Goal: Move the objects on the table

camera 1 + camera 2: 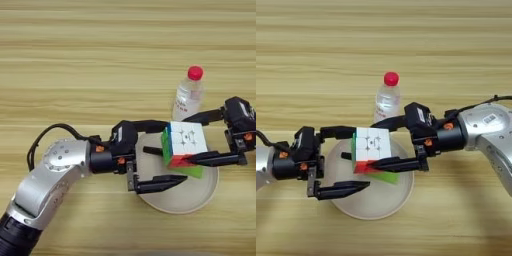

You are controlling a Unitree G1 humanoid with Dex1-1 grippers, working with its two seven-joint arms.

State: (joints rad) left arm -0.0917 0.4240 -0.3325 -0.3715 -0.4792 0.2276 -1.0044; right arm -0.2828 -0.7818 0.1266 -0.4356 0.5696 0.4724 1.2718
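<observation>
A broad light-wood table top (100,60) with horizontal tan grain stripes fills the whole frame; no wall, floor or window shows. Light falls evenly; shadows are soft.

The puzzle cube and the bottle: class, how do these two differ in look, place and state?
The puzzle cube is a squat block with white, red and green faces; the bottle is taller, clear, with a red cap. The cube is tilted over the cream plate; the bottle stands upright on the table behind it. The right gripper has its fingers around the cube; nothing holds the bottle. Both show some red.
</observation>
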